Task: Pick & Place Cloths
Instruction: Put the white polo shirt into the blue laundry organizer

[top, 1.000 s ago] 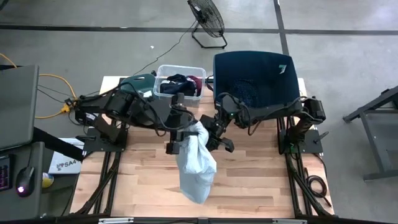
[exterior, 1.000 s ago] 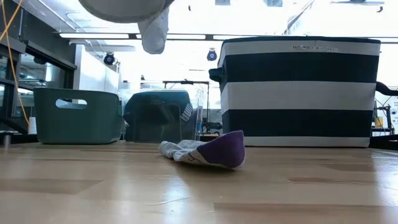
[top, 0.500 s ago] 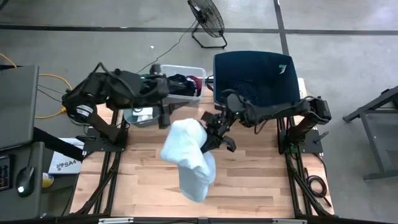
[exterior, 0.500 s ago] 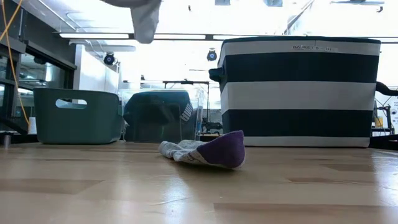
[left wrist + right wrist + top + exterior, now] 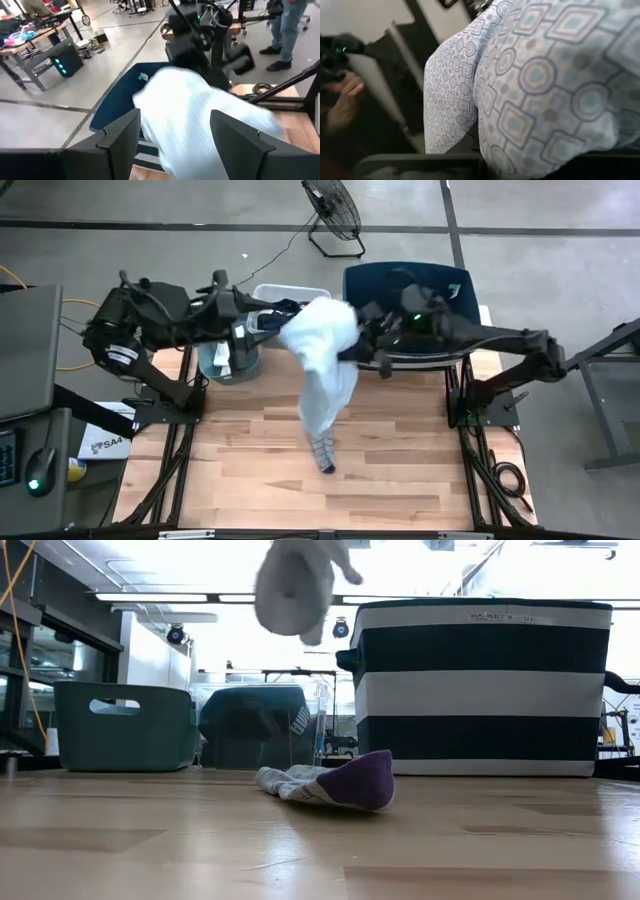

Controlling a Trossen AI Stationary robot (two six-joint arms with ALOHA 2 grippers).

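The large pale-blue cloth (image 5: pixel 322 350) with a printed pattern (image 5: pixel 535 85) hangs high over the table's far middle, beside the navy bin (image 5: pixel 430 295). Its lower end (image 5: pixel 295 585) swings well above the tabletop. My right gripper (image 5: pixel 365 345) is shut on it; the fabric hides the fingers in the right wrist view. My left gripper (image 5: pixel 246 340) is raised over the teal bin (image 5: pixel 222 365), open (image 5: pixel 175 120), with the cloth ahead of it and apart from it. A small white sock with a purple toe (image 5: pixel 330 785) lies flat on the table (image 5: pixel 324 458). My right gripper holds the pale-blue cloth by a bunched upper part (image 5: pixel 345 340), reaching in level from the table's right. The cloth itself covers the fingers, so the kind of hold does not show. The cloth is lifted clear and hangs slack below the hold.
The clear bin (image 5: pixel 290 310) at the far edge holds dark and maroon cloths. The striped navy bin (image 5: pixel 480 690) stands far right, the teal bin (image 5: pixel 125 725) far left. A person's hand (image 5: pixel 342 102) shows in the right wrist view. Bare wood lies toward the near edge.
My right gripper has risen and swung toward the far edge and the navy bin, carrying the pale-blue cloth up off the table's middle. My left gripper has drawn back toward the far left, away from the cloth. The sock stayed put and now shows from above.
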